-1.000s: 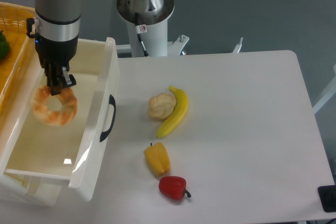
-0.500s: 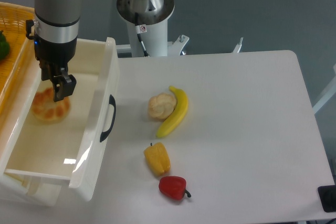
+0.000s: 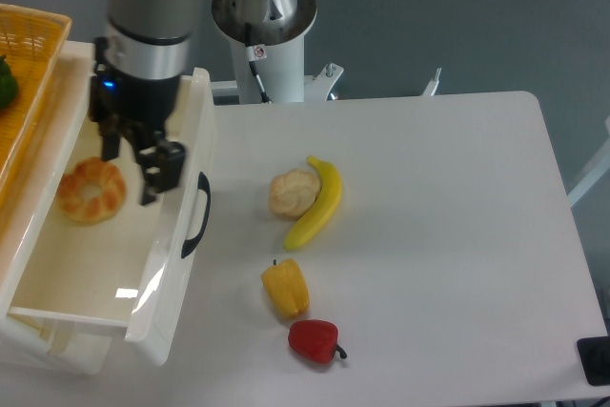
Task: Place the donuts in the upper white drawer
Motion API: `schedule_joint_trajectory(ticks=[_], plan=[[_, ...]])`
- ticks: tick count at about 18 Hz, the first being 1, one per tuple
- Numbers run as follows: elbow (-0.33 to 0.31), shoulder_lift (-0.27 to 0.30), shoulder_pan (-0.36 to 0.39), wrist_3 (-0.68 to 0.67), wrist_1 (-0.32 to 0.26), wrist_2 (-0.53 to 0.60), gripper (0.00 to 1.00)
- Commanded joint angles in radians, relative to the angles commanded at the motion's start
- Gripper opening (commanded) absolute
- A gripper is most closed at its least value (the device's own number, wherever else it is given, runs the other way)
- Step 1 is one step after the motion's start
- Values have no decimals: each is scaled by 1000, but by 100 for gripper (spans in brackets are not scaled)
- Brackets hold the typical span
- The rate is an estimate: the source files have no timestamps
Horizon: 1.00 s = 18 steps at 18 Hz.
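The golden-orange donut (image 3: 91,191) lies flat on the floor of the upper white drawer (image 3: 175,235), toward its left side. This drawer is pulled out, with a curved black handle (image 3: 197,215) on its front wall. My gripper (image 3: 133,164) hangs over the drawer just right of the donut, its fingers spread apart and holding nothing.
On the white table lie a pale cream bun (image 3: 292,192), a banana (image 3: 319,202), a yellow pepper (image 3: 285,288) and a red pepper (image 3: 315,340). A yellow woven basket (image 3: 24,92) with something green in it sits at the far left. The arm's base stands behind the table.
The donut went from hanging in my shut gripper to lying on the drawer floor. My gripper has opened and shifted to the right and slightly up.
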Motion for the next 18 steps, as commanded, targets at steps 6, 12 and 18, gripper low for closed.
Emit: schedule_joint_trajectory(ticks=[6,12,18], plan=[[-57,5,146,40,6,8,100],[-84,-20,276,247,5,32,100],[-120,-60,329,357,8,142,100]])
